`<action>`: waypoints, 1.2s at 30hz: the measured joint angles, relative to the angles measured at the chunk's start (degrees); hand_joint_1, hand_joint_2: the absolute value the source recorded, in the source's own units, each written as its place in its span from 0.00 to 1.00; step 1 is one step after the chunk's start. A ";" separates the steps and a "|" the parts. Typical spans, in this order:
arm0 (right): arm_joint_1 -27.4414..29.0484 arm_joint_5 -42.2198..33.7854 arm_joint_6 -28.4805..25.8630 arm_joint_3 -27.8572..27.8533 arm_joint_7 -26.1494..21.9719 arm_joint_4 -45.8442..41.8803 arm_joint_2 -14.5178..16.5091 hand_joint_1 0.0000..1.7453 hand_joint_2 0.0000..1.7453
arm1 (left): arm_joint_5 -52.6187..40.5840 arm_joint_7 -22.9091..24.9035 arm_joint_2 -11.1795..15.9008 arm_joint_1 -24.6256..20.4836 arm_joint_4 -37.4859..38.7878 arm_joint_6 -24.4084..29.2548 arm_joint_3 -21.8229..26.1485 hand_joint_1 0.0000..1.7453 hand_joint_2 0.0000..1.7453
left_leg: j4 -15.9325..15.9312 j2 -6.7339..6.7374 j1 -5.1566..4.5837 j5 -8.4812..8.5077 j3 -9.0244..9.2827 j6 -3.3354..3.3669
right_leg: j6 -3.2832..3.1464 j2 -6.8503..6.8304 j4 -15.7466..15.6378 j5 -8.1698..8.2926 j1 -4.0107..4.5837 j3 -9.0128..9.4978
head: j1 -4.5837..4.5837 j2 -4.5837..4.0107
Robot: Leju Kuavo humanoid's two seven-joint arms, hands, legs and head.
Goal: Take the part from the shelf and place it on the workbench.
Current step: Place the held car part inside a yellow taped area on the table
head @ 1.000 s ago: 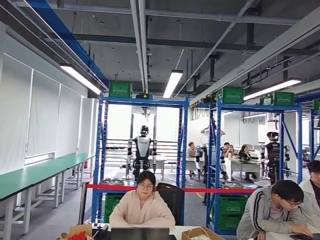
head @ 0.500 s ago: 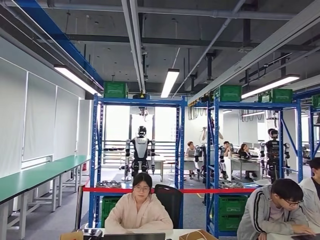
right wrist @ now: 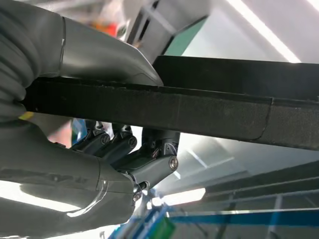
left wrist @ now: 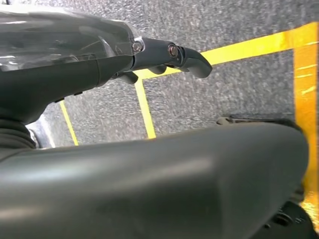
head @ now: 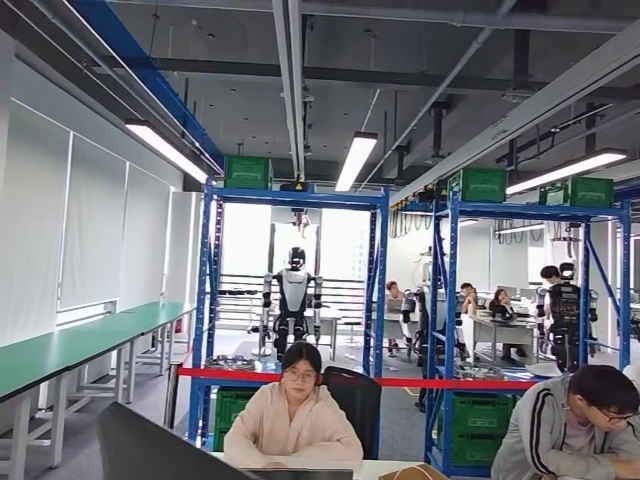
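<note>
The part (right wrist: 226, 112) is a long, flat, dark panel with a matt, slightly grainy face. In the right wrist view it runs straight across the right robot hand (right wrist: 124, 149). It looks stiff and fairly light, not fragile, but long enough to lever against a hold taken near one end. A grasp across its flat faces, close to the middle, would likely carry it best. The right robot hand is clamped on it, with the grey thumb (right wrist: 105, 55) lying on one face and the dark fingers (right wrist: 158, 149) curled against the other. A dark slab (head: 151, 445) at the lower left of the head view may be the same panel, though I cannot tell. The left robot hand (left wrist: 112, 64) is released and holds nothing, its fingers (left wrist: 188, 57) stretched out over grey floor (left wrist: 233, 94) marked with yellow lines (left wrist: 248, 47). A blue shelf (head: 294, 197) stands at mid-frame in the head view, and a green table (head: 68, 350) runs along the left.
</note>
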 joint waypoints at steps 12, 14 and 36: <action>-5.01 33.03 -13.78 16.52 5.08 15.44 1.60 1.00 1.00 | -0.01 0.89 -0.51 -0.07 -0.01 0.26 -0.56 0.00 1.00 | 13.56 0.25 0.17 -6.06 -6.92 -2.45 | -1.80 -0.29 -7.77 1.71 0.08 3.82 | -0.04 0.05; -5.81 35.92 -14.21 19.59 6.28 18.15 1.70 1.00 1.00 | -0.02 1.02 -0.50 -0.04 -0.01 0.25 -0.61 0.00 1.00 | 8.47 0.39 0.45 -2.30 -4.85 -2.81 | -1.49 -0.25 -7.35 1.32 -0.07 3.91 | -0.04 0.04; -19.52 52.59 -17.29 24.98 30.25 56.48 14.19 1.00 1.00 | -0.52 1.07 -0.61 -0.35 -0.01 -0.26 -0.85 0.00 1.00 | -0.80 0.18 0.19 0.08 0.10 -1.78 | -1.70 -0.02 -6.54 1.80 0.50 2.55 | -0.14 0.02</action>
